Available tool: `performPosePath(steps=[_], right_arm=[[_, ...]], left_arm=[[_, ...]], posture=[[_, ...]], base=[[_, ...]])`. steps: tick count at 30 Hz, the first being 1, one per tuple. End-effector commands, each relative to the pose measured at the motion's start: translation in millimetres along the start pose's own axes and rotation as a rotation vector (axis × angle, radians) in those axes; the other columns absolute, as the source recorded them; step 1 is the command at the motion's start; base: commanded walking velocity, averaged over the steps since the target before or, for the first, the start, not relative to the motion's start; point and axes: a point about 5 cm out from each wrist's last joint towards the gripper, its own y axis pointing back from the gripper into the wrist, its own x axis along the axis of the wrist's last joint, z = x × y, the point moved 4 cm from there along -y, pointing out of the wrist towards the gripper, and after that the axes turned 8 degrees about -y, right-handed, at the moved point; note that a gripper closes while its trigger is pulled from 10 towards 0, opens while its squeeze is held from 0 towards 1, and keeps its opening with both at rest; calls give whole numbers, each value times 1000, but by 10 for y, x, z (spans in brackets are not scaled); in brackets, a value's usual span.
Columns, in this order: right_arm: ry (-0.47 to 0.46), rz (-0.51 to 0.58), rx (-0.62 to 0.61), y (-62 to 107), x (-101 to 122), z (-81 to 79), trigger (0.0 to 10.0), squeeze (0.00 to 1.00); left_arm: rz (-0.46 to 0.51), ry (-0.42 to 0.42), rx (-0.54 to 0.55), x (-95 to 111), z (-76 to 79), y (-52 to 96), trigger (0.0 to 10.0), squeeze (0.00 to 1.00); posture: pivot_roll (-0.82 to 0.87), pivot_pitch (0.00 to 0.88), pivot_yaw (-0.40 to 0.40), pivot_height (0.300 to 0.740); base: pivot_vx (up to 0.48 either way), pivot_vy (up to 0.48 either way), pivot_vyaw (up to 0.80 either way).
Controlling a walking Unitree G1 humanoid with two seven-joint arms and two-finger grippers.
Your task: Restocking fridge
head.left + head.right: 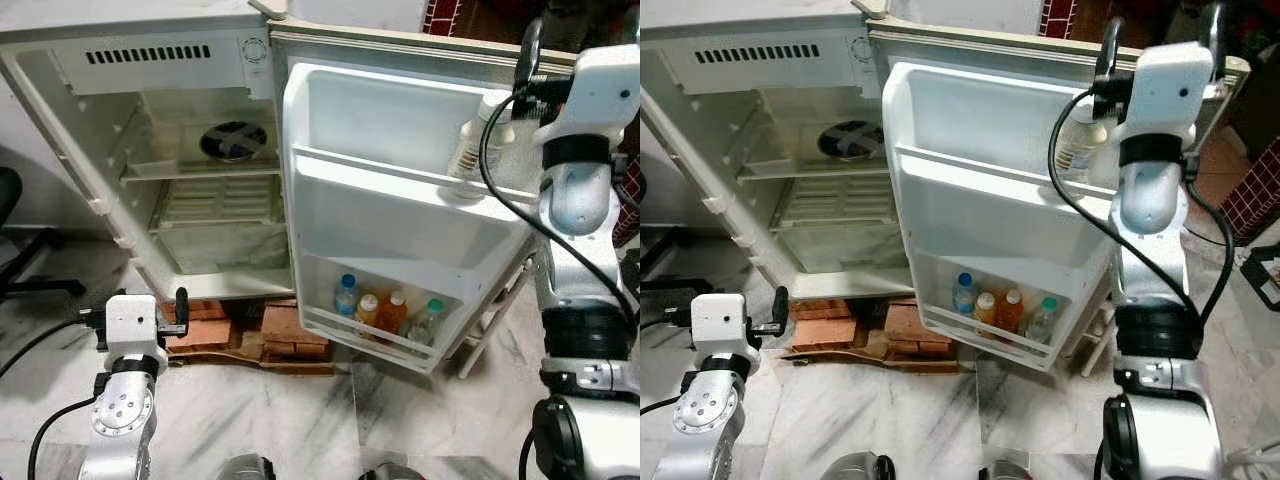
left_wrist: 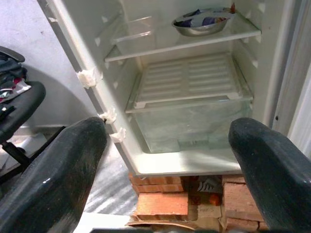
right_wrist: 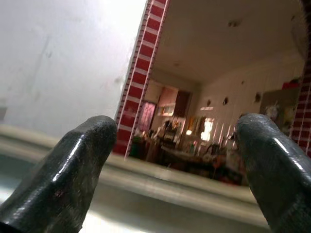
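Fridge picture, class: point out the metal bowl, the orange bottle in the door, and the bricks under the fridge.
metal bowl (image 2: 201,22), left wrist view, on its side wall.
orange bottle (image 1: 392,312), left eye view, on its body.
bricks (image 1: 285,328), left eye view, on the top face.

Head stereo pair: looks down on open fridge (image 1: 200,170), door (image 1: 990,210) mid-frame. Left wrist: near, facing fridge interior. Right wrist: faces room beyond.

The small white fridge (image 1: 150,180) stood open on red bricks (image 1: 280,335), its door (image 1: 400,200) swung wide. A white bottle (image 1: 472,140) stood upright on the door's upper shelf. Four bottles (image 1: 388,312) stood side by side in the bottom door rack. A steel bowl (image 2: 201,22) sat on the inner upper shelf.
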Motion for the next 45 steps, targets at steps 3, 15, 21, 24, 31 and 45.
performPosePath(steps=[3,15,21,24,31,45], right_arm=[[-15,-17,10,64,-6,-42,10000,0],[-50,-24,16,34,14,-107,10000,0],[-56,-6,3,8,47,-58,10000,0],[-26,20,-43,-29,80,79,10000,0],[1,-66,-114,-2,-139,304,10000,0],[-80,-464,-110,632,-1004,13,10000,0]], left_arm=[[-9,-16,-4,-27,-1,-6,10000,0],[-16,-18,-3,-42,2,-8,10000,0],[-18,-17,-3,-48,2,-4,10000,0],[-18,-17,-6,-49,3,-6,10000,0],[-17,-18,-11,-46,15,-9,10000,0],[-53,-40,26,-179,-95,207,10000,0]], posture=[[7,64,32,740],[8,60,30,740],[8,63,31,740],[7,64,32,740],[4,67,33,740],[28,74,26,740]], base=[[0,-314,0],[0,-317,0],[0,-276,0],[0,-259,0],[0,-145,0],[0,0,0]])
